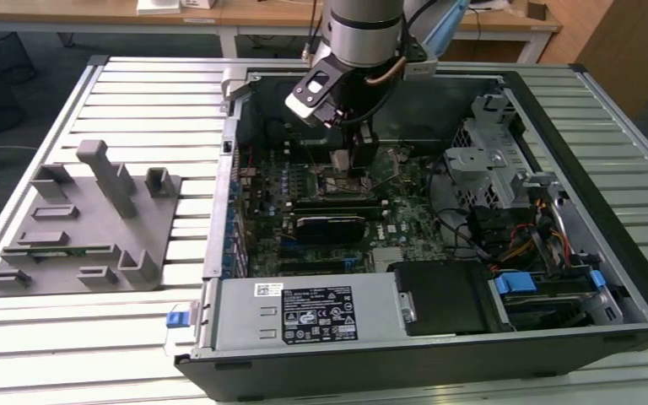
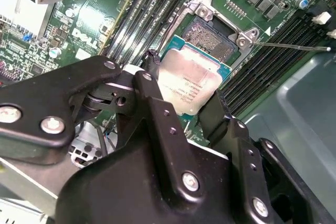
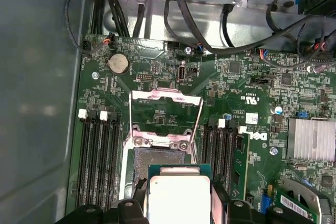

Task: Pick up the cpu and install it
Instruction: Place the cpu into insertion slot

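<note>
The cpu [image 2: 190, 81] is a flat square chip with a shiny silver top and a thin green rim. It sits between my gripper's black fingers [image 2: 151, 88], and my gripper [image 2: 184, 98] is shut on it. The chip hangs slightly tilted just above the open socket [image 2: 211, 36] on the green motherboard. In the first wrist view the cpu [image 3: 178, 195] overlaps the socket's near edge [image 3: 157, 157], and the metal load plate [image 3: 165, 107] is flipped up beyond it. In the exterior view my gripper [image 1: 348, 157] reaches down into the open computer case over the socket [image 1: 341, 180].
The open computer case [image 1: 234, 169] lies on a slatted metal table. Memory slots [image 3: 97, 156] flank the socket, and a thin lever [image 2: 294, 46] sticks out beside it. Cables and a drive cage [image 1: 493, 152] fill the exterior view's right. A grey fixture block [image 1: 88, 219] stands outside the case at the exterior view's left.
</note>
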